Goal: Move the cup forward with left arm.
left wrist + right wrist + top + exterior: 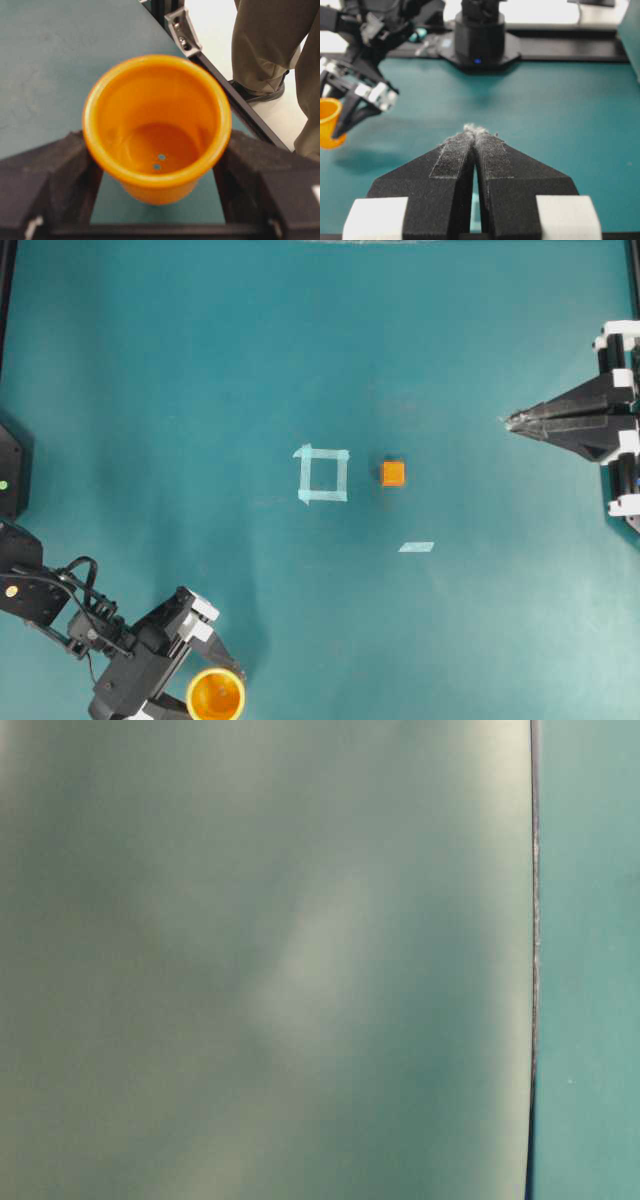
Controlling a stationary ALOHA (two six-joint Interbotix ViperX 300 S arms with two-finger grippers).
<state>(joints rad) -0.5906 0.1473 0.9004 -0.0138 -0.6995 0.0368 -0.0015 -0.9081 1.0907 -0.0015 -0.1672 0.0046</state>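
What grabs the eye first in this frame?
The bright orange cup between the left gripper's jaws at the table's near-left corner, filling the left wrist view. Then the small orange cube beside the tape square mid-table, and the right gripper idle, jaws together.

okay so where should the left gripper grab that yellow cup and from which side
Grip the cup across its round wall just under the thick rim, coming in fairly level from the table's left side. It stands upright, and the left gripper already straddles it that way.

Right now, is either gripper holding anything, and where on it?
The left gripper holds the cup by its side walls, just under the rim, one finger each side. The right gripper is shut on nothing.
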